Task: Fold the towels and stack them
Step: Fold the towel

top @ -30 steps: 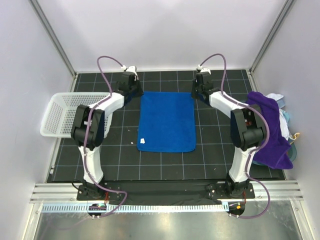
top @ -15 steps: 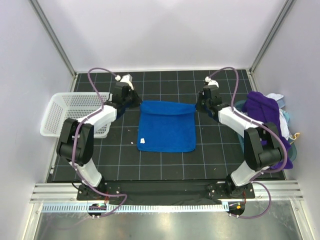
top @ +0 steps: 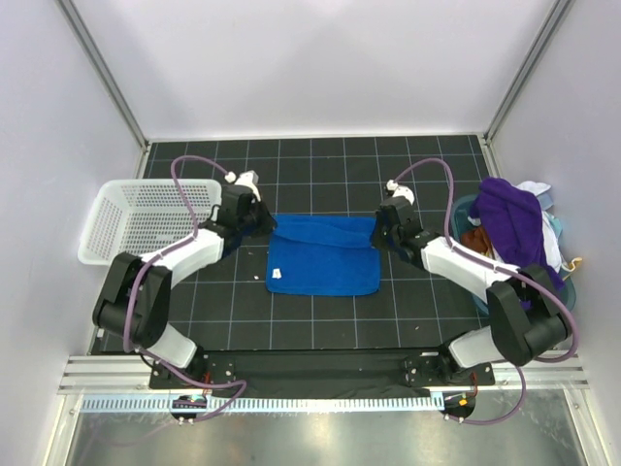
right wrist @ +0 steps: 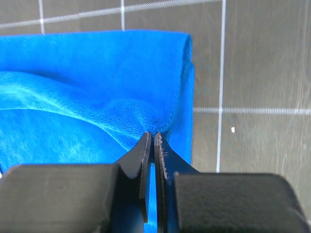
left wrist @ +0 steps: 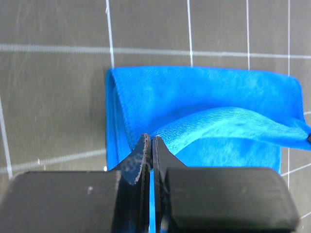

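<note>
The left pincer (left wrist: 149,139) and the right pincer (right wrist: 150,136) each clamp shut on a far corner of the blue towel (top: 325,260), lying mid-tabletop (top: 320,320) with its first fold seemingly half made, while the purple towel (top: 509,218) waits heaped at the right, so most work remains.

In the top view, the far corners of the soft royal blue towel (top: 323,260) are hidden under the black left gripper (top: 262,222) and the black right gripper (top: 381,229). Their fingertips are too small to see there. In each wrist view, the gripper's black body covers the near part of the towel, which also runs off the picture's side. The deep purple towel (top: 512,221) hides most of a white cloth (top: 555,238) and a brown thing (top: 477,239) I cannot name.
</note>
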